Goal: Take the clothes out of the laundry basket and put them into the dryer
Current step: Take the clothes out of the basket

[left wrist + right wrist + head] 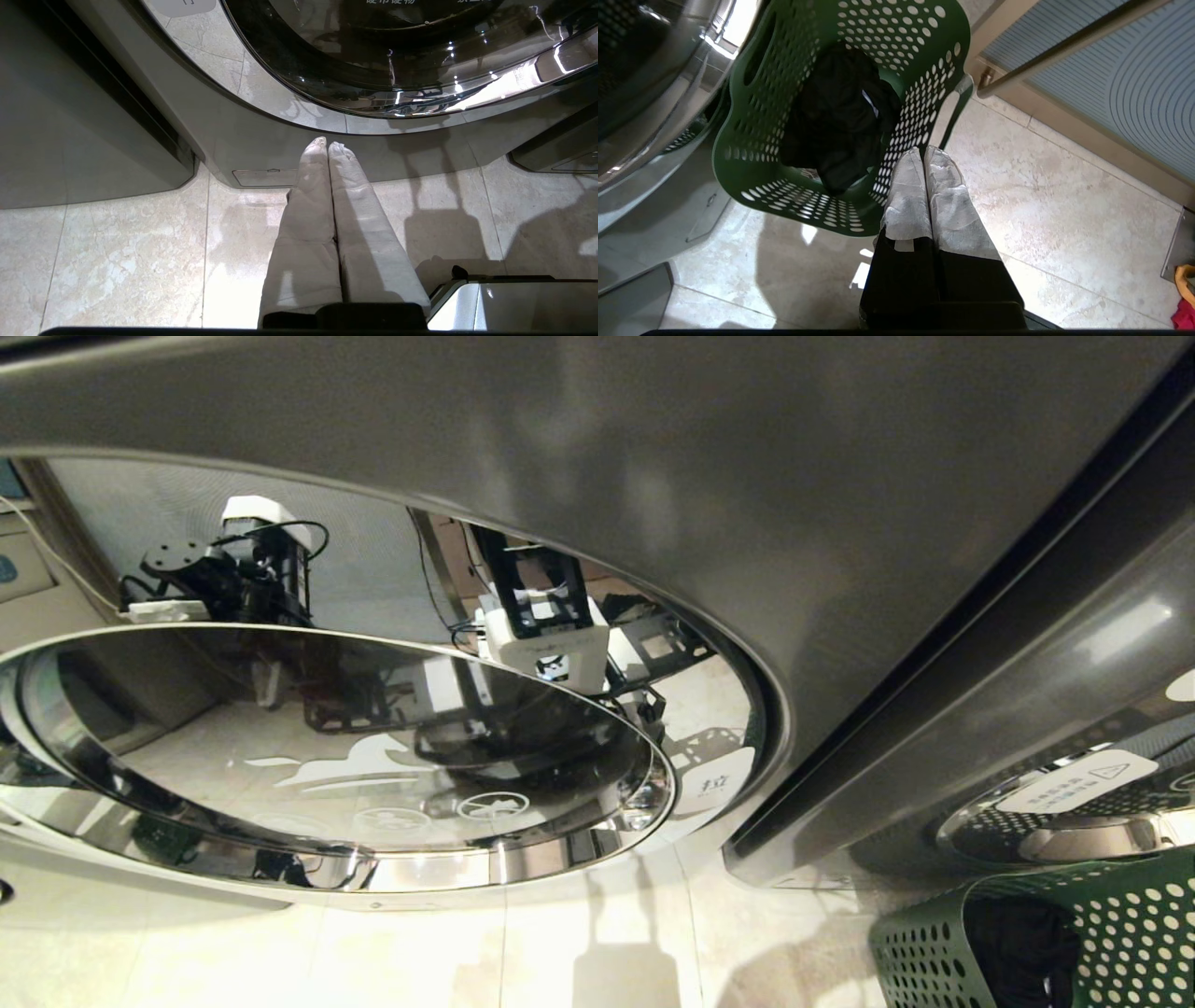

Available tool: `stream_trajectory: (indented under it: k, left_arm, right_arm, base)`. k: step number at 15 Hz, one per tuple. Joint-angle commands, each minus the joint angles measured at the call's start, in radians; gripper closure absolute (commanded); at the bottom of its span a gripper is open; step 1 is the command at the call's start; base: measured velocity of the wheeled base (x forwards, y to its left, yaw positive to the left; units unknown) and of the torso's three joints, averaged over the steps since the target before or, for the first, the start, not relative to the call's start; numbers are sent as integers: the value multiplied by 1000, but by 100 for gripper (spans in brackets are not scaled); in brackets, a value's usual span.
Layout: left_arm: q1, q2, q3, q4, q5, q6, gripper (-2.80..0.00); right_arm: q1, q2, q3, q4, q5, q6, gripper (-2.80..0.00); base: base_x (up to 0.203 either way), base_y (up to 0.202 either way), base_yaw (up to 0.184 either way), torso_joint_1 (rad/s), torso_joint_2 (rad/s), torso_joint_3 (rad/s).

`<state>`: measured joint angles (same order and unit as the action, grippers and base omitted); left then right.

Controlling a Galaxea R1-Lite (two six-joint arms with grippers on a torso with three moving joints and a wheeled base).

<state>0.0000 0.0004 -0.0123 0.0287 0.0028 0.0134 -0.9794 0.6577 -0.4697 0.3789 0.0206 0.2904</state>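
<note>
— Any writing you can read?
— Little. The dryer point(1074, 644), smooth dark grey metal, has a chrome-rimmed round door with a white warning label — its characters are too small to make out.
— The clothes?
— Soft black clothes point(840, 116) lie bunched inside the laundry basket point(752, 158), green plastic pierced with round holes, on the tiled floor point(1041, 196) beside the dryer.
— Grippers?
— Right gripper point(923, 151) above the basket's rim, wrapped fingers pressed together, empty. Left gripper point(327, 145) likewise pressed together, hanging over the floor.
</note>
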Motion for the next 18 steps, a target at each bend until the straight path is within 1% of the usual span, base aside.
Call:
stream_trajectory:
  k: [1, 6, 9, 14, 16, 18]
  left_arm:
    - [0, 0, 0, 0, 0, 0, 0]
    - [0, 0, 0, 0, 0, 0, 0]
    - [0, 0, 0, 0, 0, 0, 0]
    - [0, 0, 0, 0, 0, 0, 0]
    - [0, 0, 0, 0, 0, 0, 0]
    - [0, 0, 0, 0, 0, 0, 0]
  right_arm:
    - [-4, 12, 17, 3, 2, 0, 0]
    - [-3, 27, 34, 18, 1, -13, 0]
    - [-8, 115, 22, 36, -10, -13, 0]
    - [-104, 293, -65, 34, -34, -13, 0]
    - [-149, 356, -60, 31, -32, -10, 0]
    - [-170, 482, -62, 15, -30, 9, 0]
  base:
    - [0, 0, 0, 0, 0, 0]
    - [0, 0, 0, 0, 0, 0]
    - [0, 0, 0, 0, 0, 0]
    - [0, 0, 0, 0, 0, 0]
    - [0, 0, 0, 0, 0, 0]
    - [0, 0, 0, 0, 0, 0]
